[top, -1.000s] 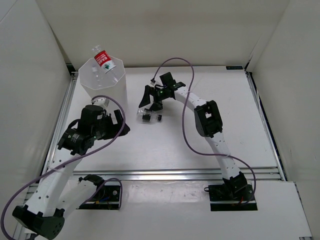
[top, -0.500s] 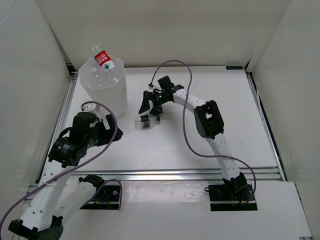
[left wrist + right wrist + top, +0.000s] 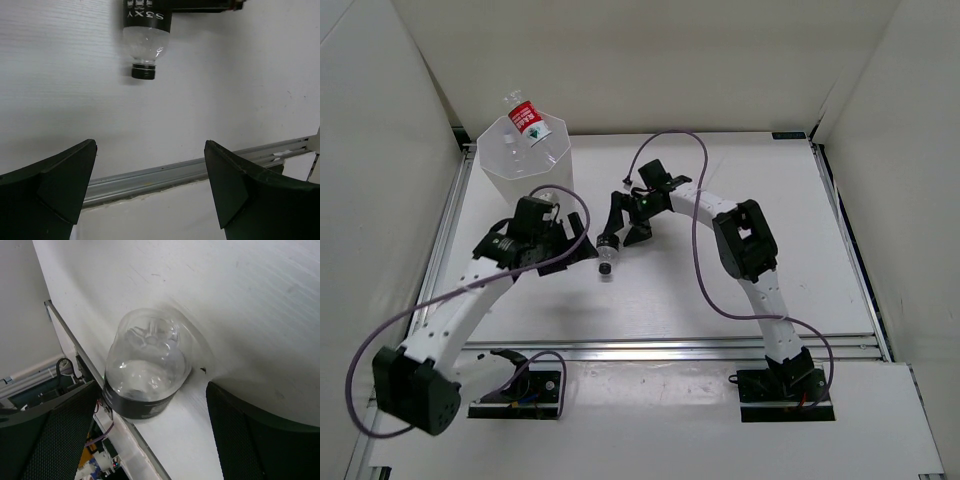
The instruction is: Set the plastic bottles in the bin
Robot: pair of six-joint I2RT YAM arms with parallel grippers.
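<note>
The black-label bottle point(image 3: 608, 252) lies on the table with its black cap point(image 3: 143, 71) pointing to the near edge. My right gripper point(image 3: 623, 232) is open and straddles its clear base point(image 3: 147, 357) without closing on it. My left gripper point(image 3: 585, 245) is open and empty just left of the bottle, which shows at the top of the left wrist view point(image 3: 146, 25). The red-label bottle point(image 3: 525, 117) leans out of the top of the tall white bin point(image 3: 525, 175) at the back left. The blue-label and crushed bottles are out of view.
White walls enclose the table on the left, back and right. A metal rail point(image 3: 670, 348) runs along the near edge and also shows in the left wrist view point(image 3: 165, 172). The right arm's purple cable point(image 3: 692, 250) loops over the table.
My left arm has swung right, from beside the bin to the bottle. The bottle has turned from lying crosswise to cap toward the near edge. My right gripper has moved over its base.
</note>
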